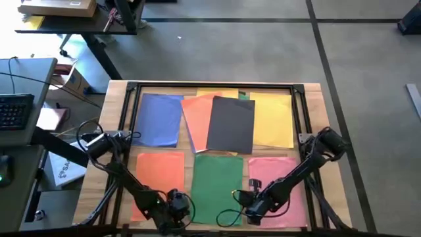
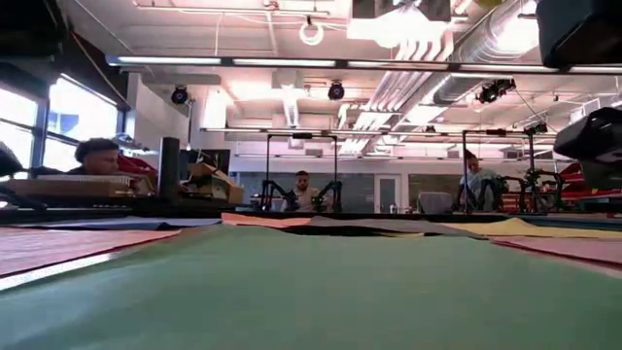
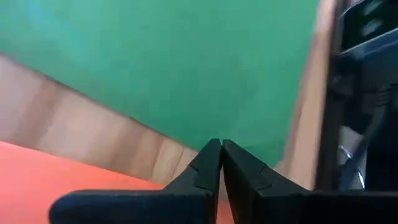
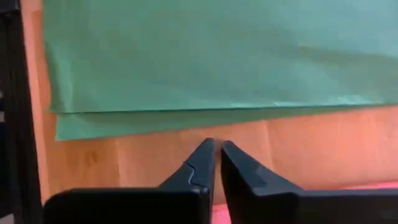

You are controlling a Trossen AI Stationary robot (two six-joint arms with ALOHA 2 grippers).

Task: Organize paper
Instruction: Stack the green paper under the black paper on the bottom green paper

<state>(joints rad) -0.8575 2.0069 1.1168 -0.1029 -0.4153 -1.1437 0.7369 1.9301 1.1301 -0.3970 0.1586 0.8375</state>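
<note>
Paper (image 1: 231, 125) sheets lengthwise front-to-back

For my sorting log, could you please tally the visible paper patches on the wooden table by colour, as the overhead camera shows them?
Blue paper: 1
Orange paper: 2
Dark grey paper: 1
Yellow paper: 2
Green paper: 2
Pink paper: 1
Total: 9 patches; sheets per stack cannot be counted.

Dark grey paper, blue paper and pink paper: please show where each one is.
Dark grey paper (image 1: 231, 125), high view, middle of the sheet.
Blue paper (image 1: 158, 118), high view, middle of the sheet.
Pink paper (image 1: 263, 169), high view, bare upper part.
</note>
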